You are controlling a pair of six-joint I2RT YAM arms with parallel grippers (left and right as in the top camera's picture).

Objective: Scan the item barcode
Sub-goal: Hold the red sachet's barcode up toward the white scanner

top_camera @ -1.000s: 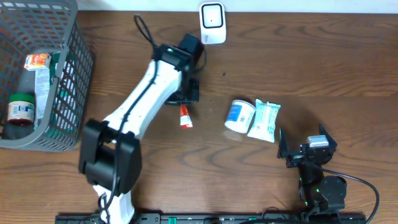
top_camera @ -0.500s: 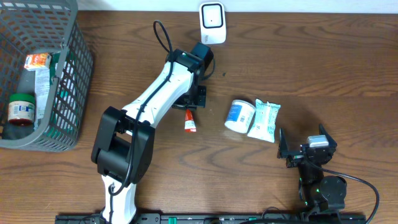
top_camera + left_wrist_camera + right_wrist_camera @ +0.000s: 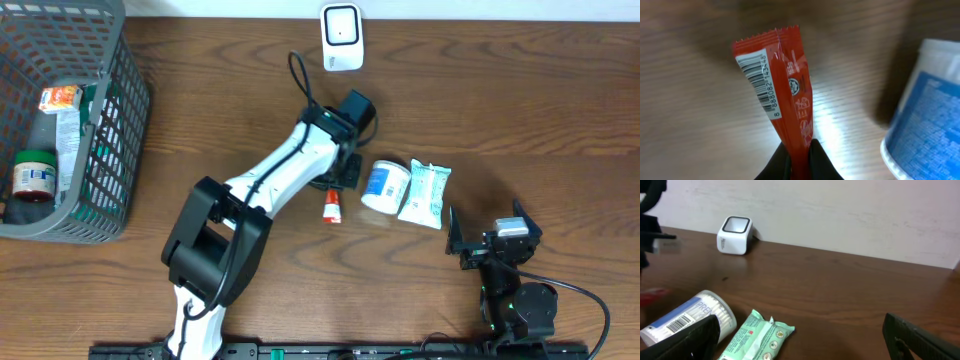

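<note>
Red foil sachet [image 3: 785, 95], crimped top edge, white barcode strip along its side

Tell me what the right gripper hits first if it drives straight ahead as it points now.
Probably the wall; the green packet lies below the right gripper's path, left of centre; otherwise bare table up to the wall. Depth is unclear.

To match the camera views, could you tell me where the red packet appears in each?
Overhead: red packet mid-table, just left of the white tub.
Left wrist: red packet centre, in the left gripper; white tub right.
Right wrist: red blur at left edge, probably it; white tub bottom left.
Shared landmark: white tub.
</note>
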